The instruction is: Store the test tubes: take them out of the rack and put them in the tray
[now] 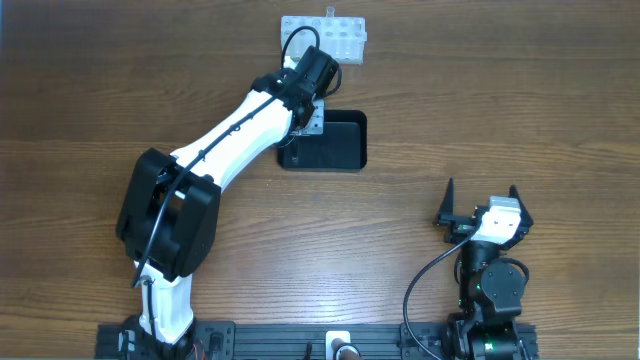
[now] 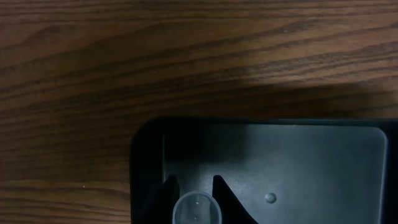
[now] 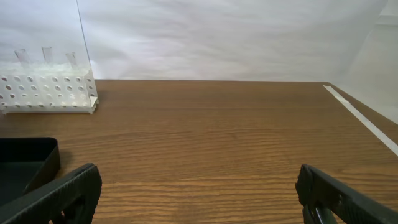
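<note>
Black tray (image 1: 348, 145), white perforated rack (image 1: 350, 40), clear test tube (image 2: 197, 210), brown wood-grain table (image 1: 520, 100).

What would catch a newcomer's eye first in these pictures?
The left gripper holds a test tube over the black tray at mid-table. Beyond it stands the white rack; the right gripper sits open over the right side of the table.

A wood-grain table (image 1: 520, 90) meets a white backdrop (image 3: 217, 37).
</note>
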Controlling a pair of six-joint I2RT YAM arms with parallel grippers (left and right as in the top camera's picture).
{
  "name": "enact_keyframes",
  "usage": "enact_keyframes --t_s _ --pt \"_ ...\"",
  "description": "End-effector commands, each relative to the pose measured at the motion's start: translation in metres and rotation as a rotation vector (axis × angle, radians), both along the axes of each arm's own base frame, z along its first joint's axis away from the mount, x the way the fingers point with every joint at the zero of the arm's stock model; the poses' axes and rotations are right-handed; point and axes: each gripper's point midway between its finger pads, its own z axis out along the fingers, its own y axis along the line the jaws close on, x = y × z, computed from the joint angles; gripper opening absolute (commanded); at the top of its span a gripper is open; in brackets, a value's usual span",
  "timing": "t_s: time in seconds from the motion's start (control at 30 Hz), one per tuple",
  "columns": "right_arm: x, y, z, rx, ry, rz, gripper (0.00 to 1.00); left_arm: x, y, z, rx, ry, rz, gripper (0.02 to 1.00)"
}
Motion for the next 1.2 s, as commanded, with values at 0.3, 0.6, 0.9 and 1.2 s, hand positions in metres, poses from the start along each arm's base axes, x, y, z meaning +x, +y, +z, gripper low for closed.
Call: enact_keyframes --t_s 0.3,0.6,0.9,1.2 --pt "0.000 -0.001 -0.002 -0.001 0.001 -0.003 0.993 0.003 0.012 -0.028 0.034 0.035 0.036 0.165" --pt "0.000 -0.001 -0.002 -0.001 0.001 -0.003 0.991 0.004 0.013 -0.027 0.035 0.034 0.038 0.251" --pt "0.000 -0.001 -0.002 -0.001 0.001 -0.003 0.991 0.020 0.010 0.010 0.013 -0.093 0.051 0.327" --pt "0.000 -0.001 -0.002 -0.001 0.001 -0.003 0.991 0.043 0.021 0.167 -0.053 -0.522 0.111 0.496"
